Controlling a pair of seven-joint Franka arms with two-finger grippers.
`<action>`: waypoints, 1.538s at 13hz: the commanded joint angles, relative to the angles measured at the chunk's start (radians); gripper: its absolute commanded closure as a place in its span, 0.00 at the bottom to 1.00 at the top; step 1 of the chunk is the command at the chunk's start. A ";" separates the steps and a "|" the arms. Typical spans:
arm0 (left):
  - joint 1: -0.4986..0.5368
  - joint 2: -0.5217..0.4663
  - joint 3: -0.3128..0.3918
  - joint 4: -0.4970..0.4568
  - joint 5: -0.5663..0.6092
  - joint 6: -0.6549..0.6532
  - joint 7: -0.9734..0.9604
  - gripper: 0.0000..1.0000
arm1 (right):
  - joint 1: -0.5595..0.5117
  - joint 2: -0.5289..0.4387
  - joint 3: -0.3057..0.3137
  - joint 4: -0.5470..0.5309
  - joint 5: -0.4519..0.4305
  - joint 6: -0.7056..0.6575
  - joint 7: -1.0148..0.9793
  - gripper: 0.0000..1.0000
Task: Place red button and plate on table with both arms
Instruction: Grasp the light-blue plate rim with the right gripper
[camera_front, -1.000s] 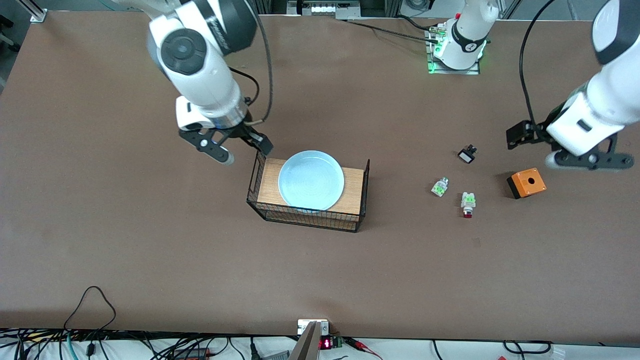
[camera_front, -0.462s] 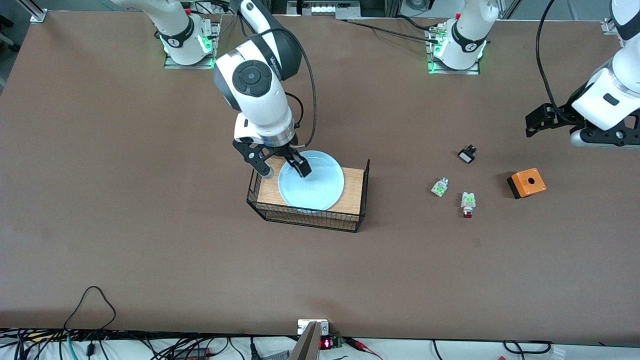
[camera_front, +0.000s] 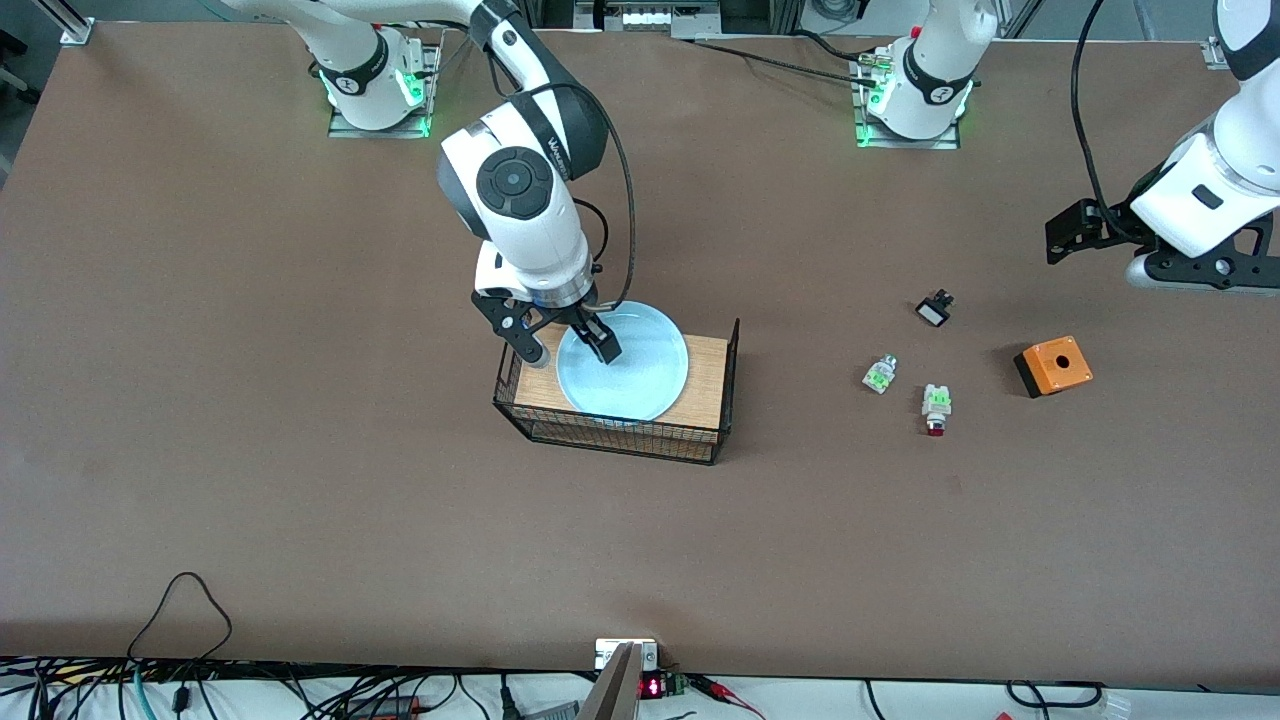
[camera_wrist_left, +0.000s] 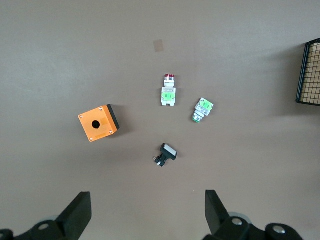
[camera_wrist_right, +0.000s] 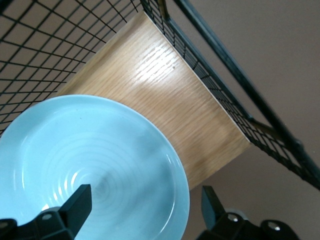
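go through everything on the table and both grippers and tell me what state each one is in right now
plate: flat on the wire rack, not lifted.
right gripper: open, straddling the plate's rim.
left gripper: open, empty, over bare table.
red button: lying on the table, untouched.
white-green piece: lying beside it.
orange box: on the table, hole up.
small black part: lying loose.

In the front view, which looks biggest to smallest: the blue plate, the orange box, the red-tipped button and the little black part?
1. The plate, by far the largest.
2. The orange box.
3. and 4. The red button and the black part look about alike, so I would not rank them.
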 joint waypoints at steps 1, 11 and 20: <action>-0.002 -0.016 -0.004 0.000 0.031 -0.017 0.015 0.00 | 0.002 0.032 -0.006 0.024 0.069 0.006 0.012 0.04; -0.002 -0.015 0.006 0.000 0.031 -0.015 0.023 0.00 | 0.002 0.036 -0.006 0.023 0.074 0.011 0.009 0.59; -0.003 -0.010 -0.001 0.006 0.029 -0.014 0.018 0.00 | -0.009 0.026 -0.007 0.023 0.072 -0.006 -0.002 0.93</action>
